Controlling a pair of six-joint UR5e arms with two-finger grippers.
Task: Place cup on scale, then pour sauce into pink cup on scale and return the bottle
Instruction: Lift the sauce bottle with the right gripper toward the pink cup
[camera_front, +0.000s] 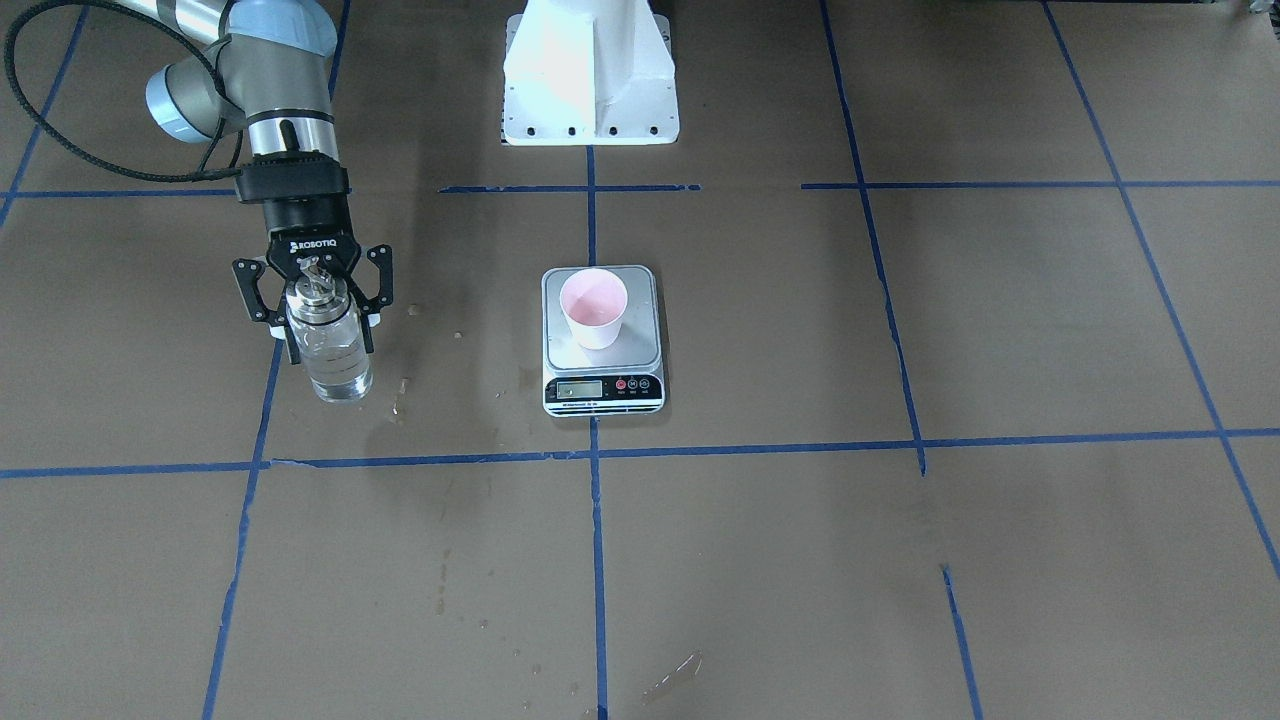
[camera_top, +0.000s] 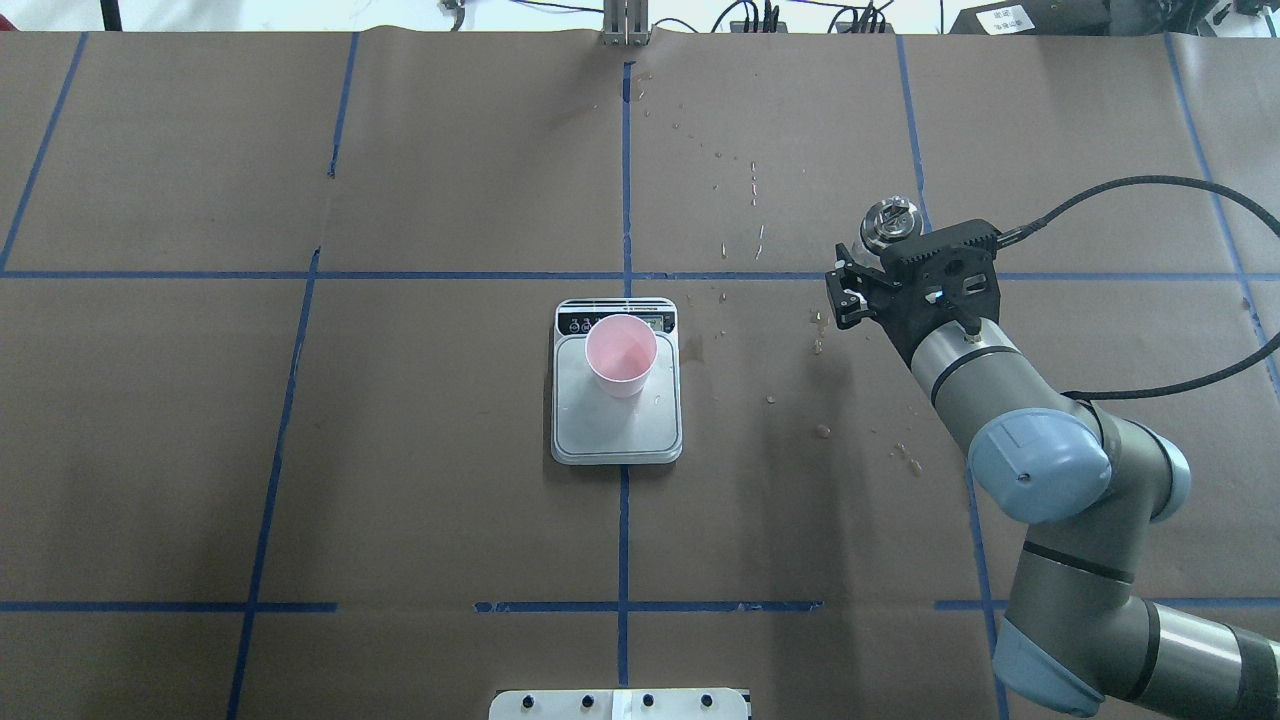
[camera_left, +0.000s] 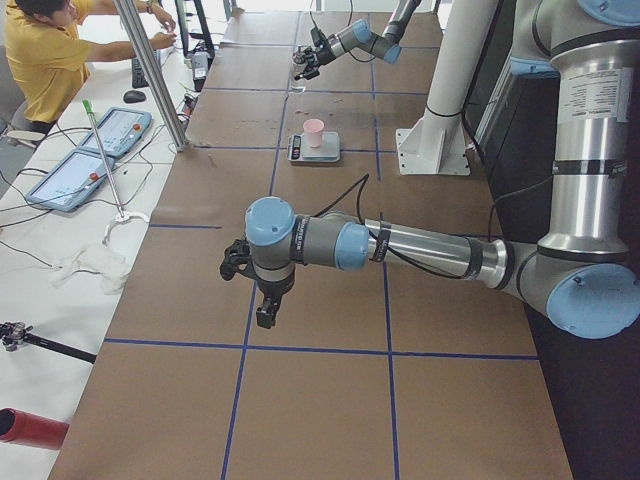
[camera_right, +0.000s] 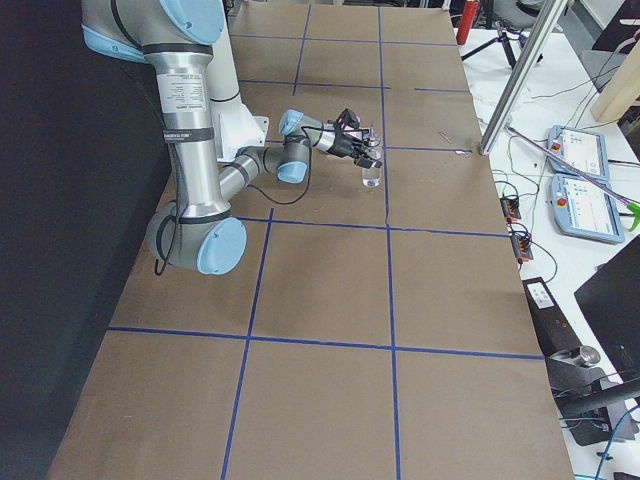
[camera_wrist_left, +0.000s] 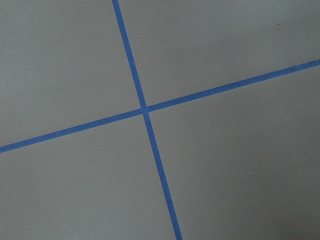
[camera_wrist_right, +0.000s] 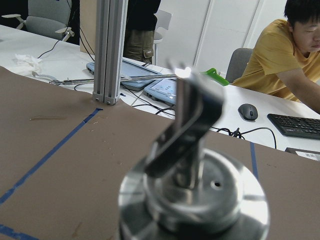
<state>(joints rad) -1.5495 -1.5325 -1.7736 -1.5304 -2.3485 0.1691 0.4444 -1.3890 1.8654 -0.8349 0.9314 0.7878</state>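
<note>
The pink cup (camera_front: 593, 308) stands upright on the steel platform of the scale (camera_front: 640, 352), near its display end. They also show in the overhead view as the cup (camera_top: 621, 355) and the scale (camera_top: 615, 432). The clear glass bottle (camera_front: 335, 365) with a metal spout cap (camera_wrist_right: 195, 200) is held up above the table to the robot's right of the scale, with clear sauce (camera_front: 342, 380) in it. My right gripper (camera_front: 328, 348) is around the bottle's upper body, fingers against its sides. My left gripper (camera_left: 264, 312) hovers over bare table far from the scale. I cannot tell if it is open.
Blue tape lines cross the brown paper table. Small wet spots (camera_top: 822, 431) lie between the scale and the bottle. The white robot base (camera_front: 590, 80) stands behind the scale. An operator (camera_left: 45, 50), tablets and a metal post (camera_left: 150, 70) are beyond the far table edge.
</note>
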